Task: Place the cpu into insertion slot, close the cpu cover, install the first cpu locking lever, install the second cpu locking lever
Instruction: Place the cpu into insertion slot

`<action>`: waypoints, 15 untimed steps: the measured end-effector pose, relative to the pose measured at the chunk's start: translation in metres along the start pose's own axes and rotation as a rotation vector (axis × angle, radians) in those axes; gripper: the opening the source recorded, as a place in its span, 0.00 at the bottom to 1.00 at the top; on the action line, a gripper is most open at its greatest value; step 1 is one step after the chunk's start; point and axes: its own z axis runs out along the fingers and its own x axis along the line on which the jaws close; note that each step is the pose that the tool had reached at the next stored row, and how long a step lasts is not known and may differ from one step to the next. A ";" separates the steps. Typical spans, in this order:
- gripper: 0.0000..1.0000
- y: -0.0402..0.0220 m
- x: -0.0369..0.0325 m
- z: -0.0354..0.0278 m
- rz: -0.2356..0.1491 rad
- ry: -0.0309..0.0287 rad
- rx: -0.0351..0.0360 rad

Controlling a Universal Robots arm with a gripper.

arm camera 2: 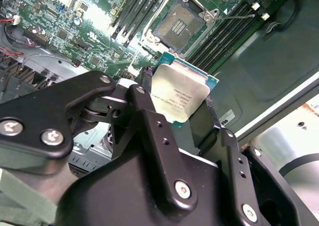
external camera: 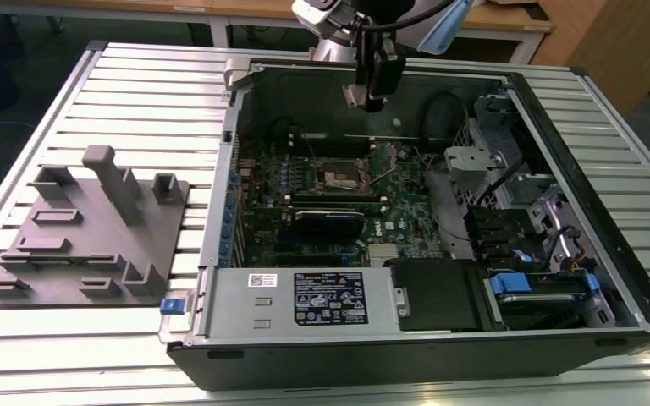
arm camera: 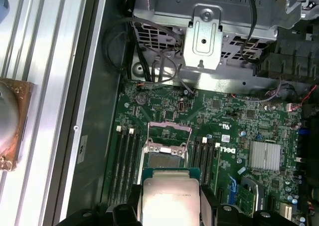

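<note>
We see a slatted metal table w/ an open computer case lying on it, side panel off. Beside the case, on the exterior view's left, sits a grey fixture plate w/ upright pegs. Inside the case, along the near wall, is the power supply box. Beyond it lies the green circuit board.

The gripper hangs over the far part of the case, above the board & clear of it. In the second wrist view the gripper is narrowed onto the cpu. Its black fingers pinch opposite edges, and the silver top faces the camera.

The cpu isn't seated: it's held in the air, near the insertion slot but apart from it. The slot is bare, pale grid showing. In the first wrist view the cpu cover is tipped up off the slot. A thin wire lever sticks out beside the slot.
</note>
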 end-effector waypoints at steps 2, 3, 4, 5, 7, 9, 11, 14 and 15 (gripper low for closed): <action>0.54 0.0000 0.0000 0.0002 0.002 -0.0002 -0.0001; 0.54 0.0000 0.0000 0.0002 0.004 -0.0003 -0.0001; 0.54 0.0000 0.0000 0.0004 0.006 -0.0004 -0.0001; 0.54 0.0000 0.0000 0.0005 0.007 -0.0006 -0.0001; 0.54 -0.0001 0.0000 0.0006 0.011 -0.0009 -0.0002; 0.54 -0.0001 0.0000 0.0007 0.014 -0.0012 -0.0003; 0.54 -0.0001 0.0000 0.0010 0.018 -0.0014 -0.0004; 0.54 -0.0001 0.0000 0.0014 0.026 -0.0022 -0.0005; 0.54 -0.0001 0.0000 0.0016 0.028 -0.0023 -0.0006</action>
